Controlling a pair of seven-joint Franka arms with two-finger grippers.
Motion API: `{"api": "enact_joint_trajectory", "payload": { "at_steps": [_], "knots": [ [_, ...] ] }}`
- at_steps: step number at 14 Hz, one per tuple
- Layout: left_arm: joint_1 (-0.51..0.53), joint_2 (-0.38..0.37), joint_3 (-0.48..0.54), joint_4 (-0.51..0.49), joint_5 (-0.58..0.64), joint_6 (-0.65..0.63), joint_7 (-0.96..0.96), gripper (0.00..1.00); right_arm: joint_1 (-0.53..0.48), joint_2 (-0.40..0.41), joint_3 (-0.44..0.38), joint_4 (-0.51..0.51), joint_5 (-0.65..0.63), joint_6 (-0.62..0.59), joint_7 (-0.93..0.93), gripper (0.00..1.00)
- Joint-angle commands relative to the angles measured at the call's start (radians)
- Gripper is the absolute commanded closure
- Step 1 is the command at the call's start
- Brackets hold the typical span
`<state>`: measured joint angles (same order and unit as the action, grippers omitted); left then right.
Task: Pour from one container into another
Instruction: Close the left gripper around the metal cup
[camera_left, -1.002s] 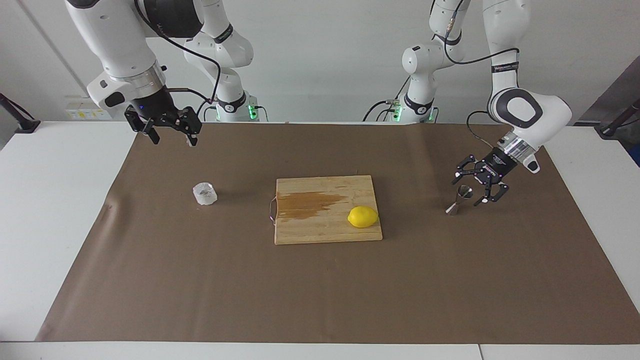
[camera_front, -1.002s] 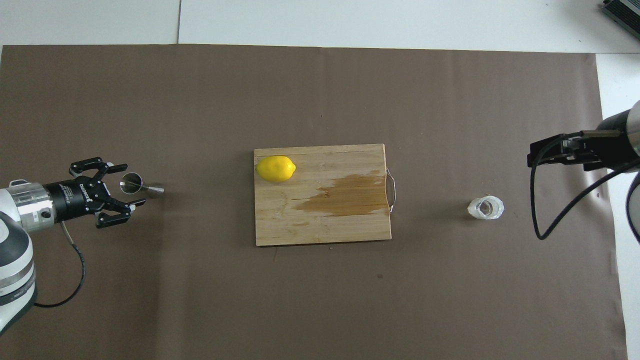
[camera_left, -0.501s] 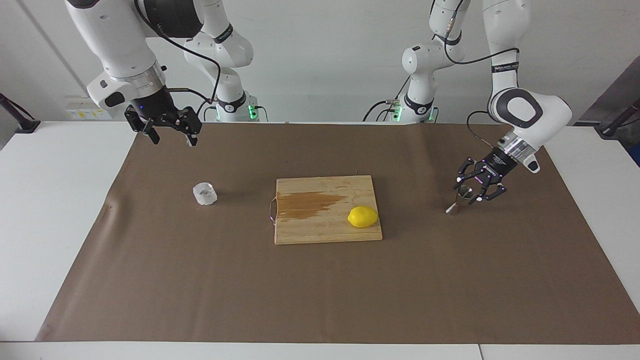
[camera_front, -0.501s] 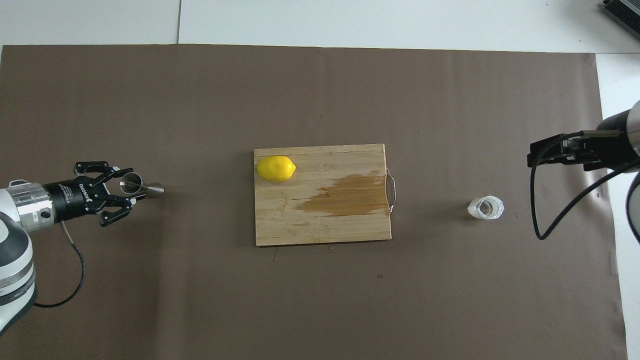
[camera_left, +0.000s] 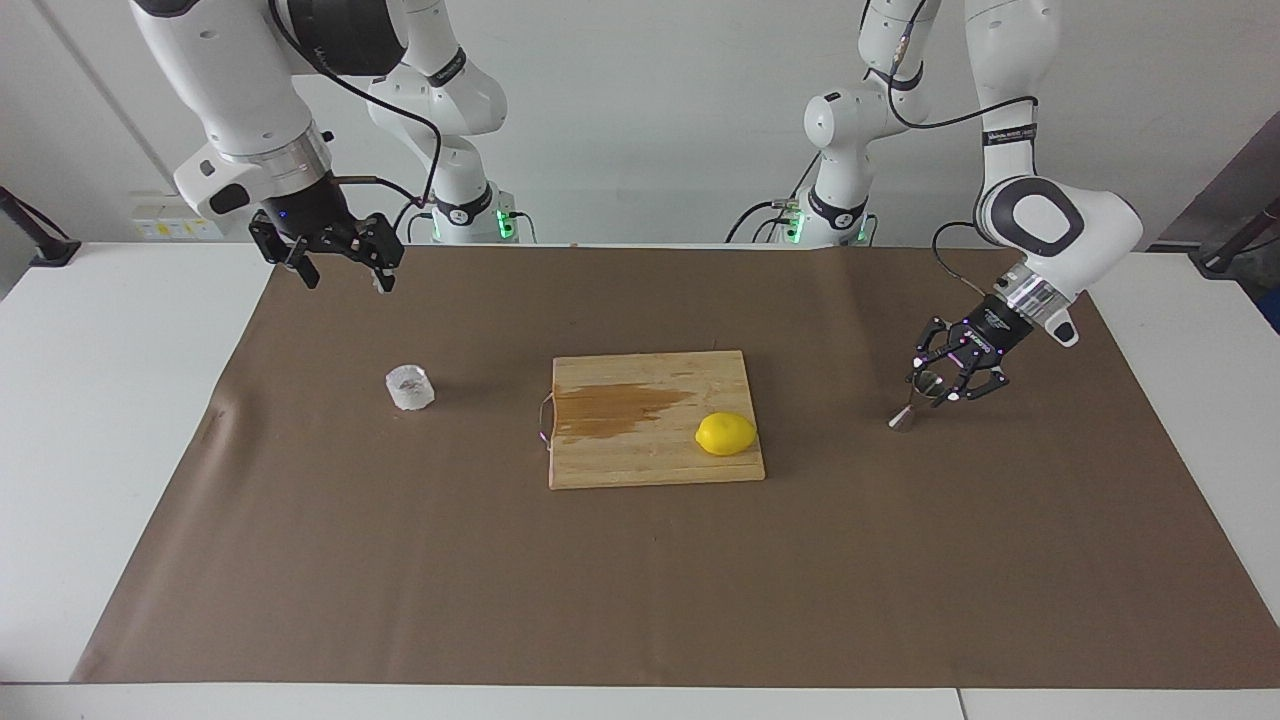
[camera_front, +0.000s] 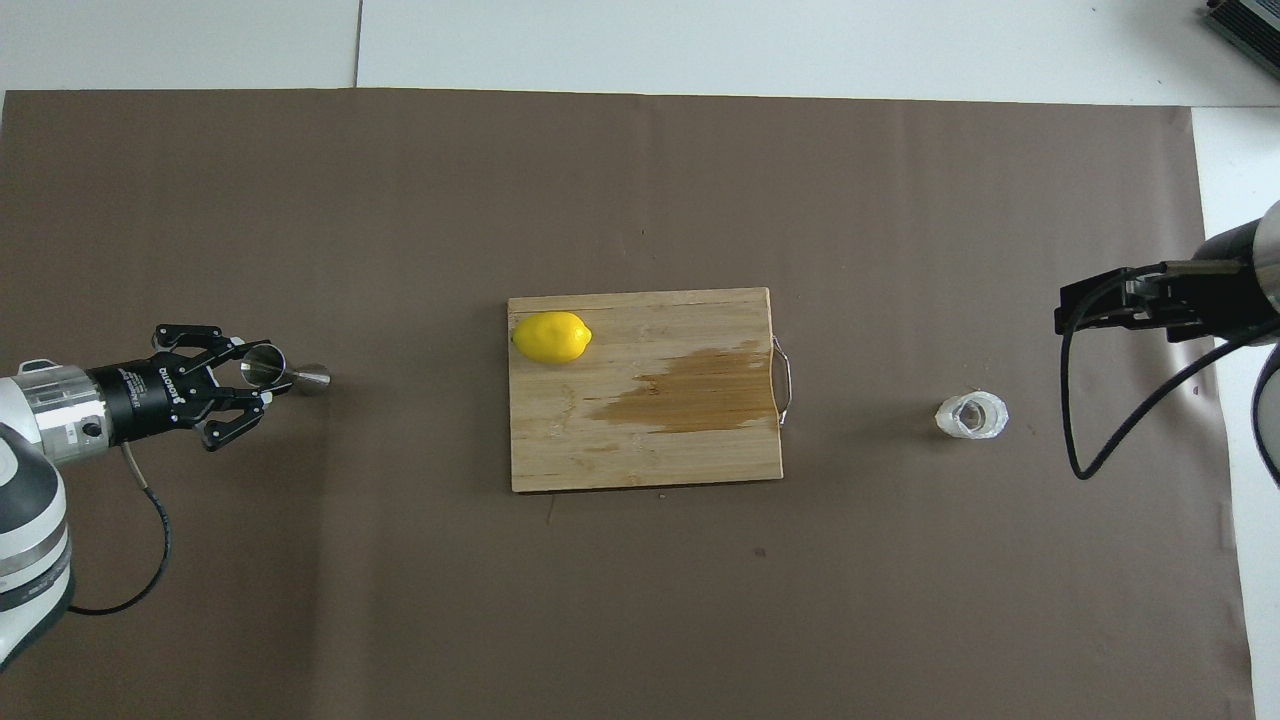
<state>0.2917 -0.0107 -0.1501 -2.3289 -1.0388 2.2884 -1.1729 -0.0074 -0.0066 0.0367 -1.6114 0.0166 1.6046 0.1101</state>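
My left gripper (camera_left: 938, 385) is down at the steel jigger (camera_left: 912, 404) at the left arm's end of the brown mat (camera_left: 640, 580), fingers closed in around its upper cone. The jigger stands upright, its lower cone on the mat. My right gripper (camera_left: 340, 268) waits in the air with its fingers spread, holding nothing, over the right arm's end of the mat. The faceted glass tumbler (camera_left: 410, 388) stands upright on the mat toward the right arm's end, well apart from the jigger. Between them lies the stained wooden cutting board (camera_left: 640, 450) with a lemon (camera_left: 726, 434) on it.
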Motion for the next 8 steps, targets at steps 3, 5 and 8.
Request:
{"api": "enact_joint_trajectory", "payload": {
  "at_steps": [3,5,8],
  "knots": [
    [-0.049,0.001,0.001,0.126,0.005,-0.119,-0.021,1.0,-0.009,-0.009,0.003,-0.004,0.008,-0.014,-0.02,0.0],
    [-0.098,0.003,-0.003,0.179,0.005,-0.136,-0.092,1.0,-0.009,-0.009,0.003,-0.004,0.008,-0.014,-0.02,0.0],
    [-0.221,0.024,-0.003,0.285,0.009,-0.122,-0.278,1.0,-0.009,-0.009,0.003,-0.004,0.008,-0.014,-0.02,0.0]
  ]
}}
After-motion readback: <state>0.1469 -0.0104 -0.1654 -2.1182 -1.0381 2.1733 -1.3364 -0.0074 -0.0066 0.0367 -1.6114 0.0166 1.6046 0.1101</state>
